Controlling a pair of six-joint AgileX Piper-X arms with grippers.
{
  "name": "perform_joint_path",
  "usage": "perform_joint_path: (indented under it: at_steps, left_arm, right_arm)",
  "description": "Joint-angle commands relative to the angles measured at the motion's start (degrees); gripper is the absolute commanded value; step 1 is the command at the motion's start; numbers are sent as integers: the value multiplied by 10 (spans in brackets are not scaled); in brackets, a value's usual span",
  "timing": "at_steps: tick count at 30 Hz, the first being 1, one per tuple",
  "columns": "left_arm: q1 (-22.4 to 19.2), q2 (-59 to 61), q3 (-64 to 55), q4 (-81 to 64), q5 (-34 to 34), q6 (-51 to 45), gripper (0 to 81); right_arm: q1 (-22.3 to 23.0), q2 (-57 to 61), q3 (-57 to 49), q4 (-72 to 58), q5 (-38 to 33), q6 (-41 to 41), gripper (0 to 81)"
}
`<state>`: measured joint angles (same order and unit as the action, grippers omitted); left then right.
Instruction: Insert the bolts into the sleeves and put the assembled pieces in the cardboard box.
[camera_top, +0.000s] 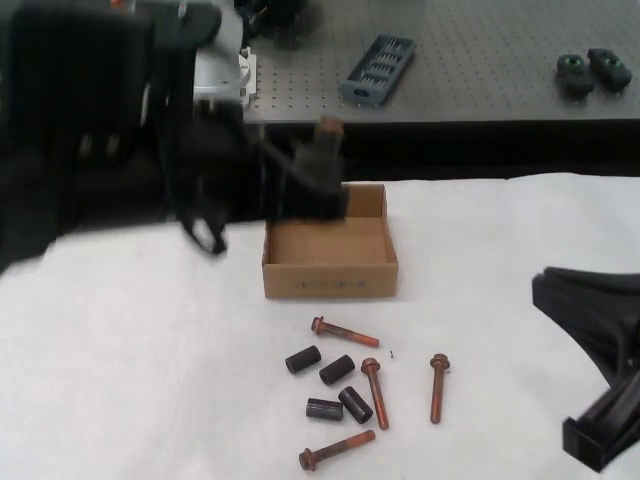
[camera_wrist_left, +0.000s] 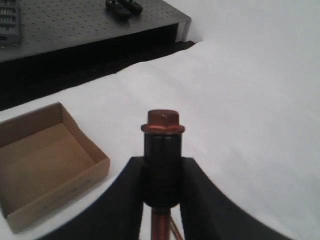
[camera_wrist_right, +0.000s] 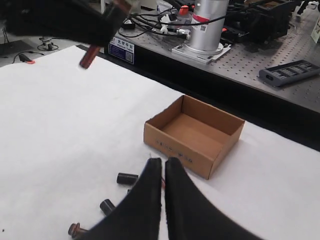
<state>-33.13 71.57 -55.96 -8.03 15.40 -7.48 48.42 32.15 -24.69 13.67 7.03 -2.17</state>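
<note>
My left gripper is shut on a black sleeve with a copper bolt through it, the bolt's hex head standing above the sleeve. In the high view this assembled piece hangs over the back left corner of the cardboard box. The box has nothing inside. Several loose bolts and black sleeves lie on the white sheet in front of the box. My right gripper is shut with nothing in it, high over the sheet, right of the loose parts.
A white sheet covers the bench. Behind it runs a perforated metal table with a blue-grey bit holder and two dark fixtures. An arm's base and cables stand at the back.
</note>
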Motion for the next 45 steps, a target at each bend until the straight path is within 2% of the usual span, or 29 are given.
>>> perform_joint_path:
  at_steps: [1,7,19,26,29,32,34,40,45]
  left_arm:
    - [17,37,-57,26,-2,4,15]
    - [38,127,-161,53,-3,2,6]
    - [50,298,-341,171,-93,22,6]
    - [76,374,-412,180,-102,22,1]
    - [82,406,-441,195,-102,22,92]
    - [83,433,-465,221,-102,21,251]
    - [83,447,-473,230,-114,15,286]
    - [83,483,-474,230,-116,15,180]
    - [83,494,-474,246,-116,15,175]
  right_arm:
    - [-4,-7,-1,7,2,-4,36]
    - [-4,-20,-1,32,2,0,36]
    - [-4,-21,-1,32,2,0,36]
    - [-4,-21,-1,40,2,0,36]
    - [-3,-21,-1,55,2,0,36]
    - [-3,-21,-1,71,2,0,36]
    - [-3,-21,-1,80,2,0,36]
    - [-3,-21,-1,92,2,2,36]
    - [-3,-21,-1,92,2,58,36]
